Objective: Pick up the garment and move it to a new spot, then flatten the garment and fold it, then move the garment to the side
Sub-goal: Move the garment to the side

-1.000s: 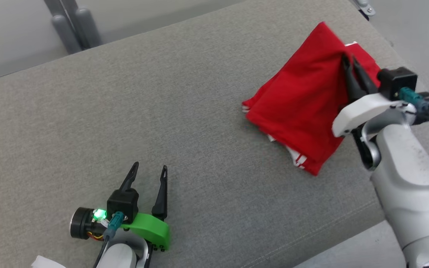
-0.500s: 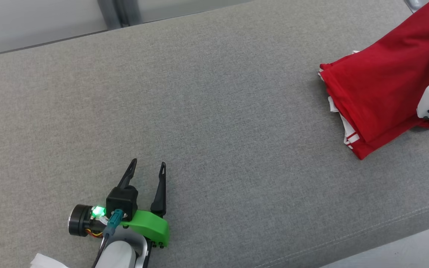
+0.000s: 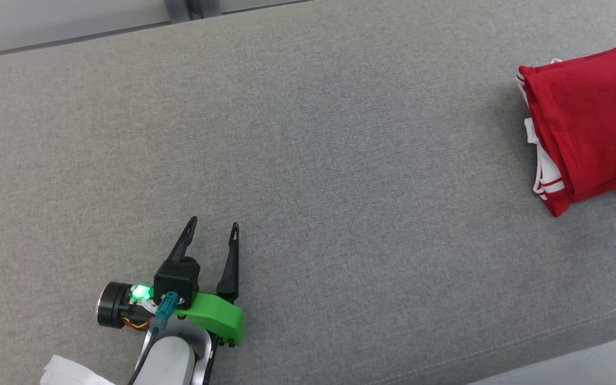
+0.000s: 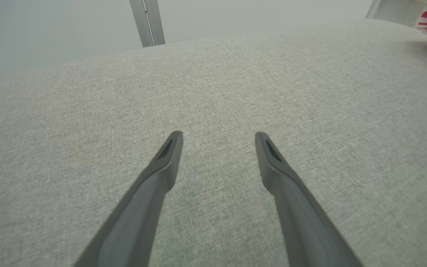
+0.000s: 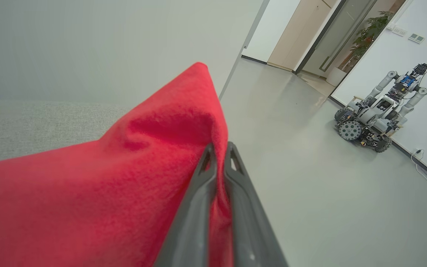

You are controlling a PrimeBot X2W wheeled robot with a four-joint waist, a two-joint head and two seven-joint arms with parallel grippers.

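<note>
The folded red garment (image 3: 591, 128), white-striped along its edge, sits at the 3 o'clock edge of the head view on the grey upholstered cushion (image 3: 340, 160). The right gripper (image 5: 219, 148) has its jaws pressed together on a raised peak of the red cloth. The left gripper (image 3: 214, 222) is at 7 o'clock, well apart from the garment, jaws spread wide over the cushion, fingers pointing toward 12. In the right wrist view a second wheeled robot (image 5: 380, 111) stands on the floor at 2 o'clock
</note>
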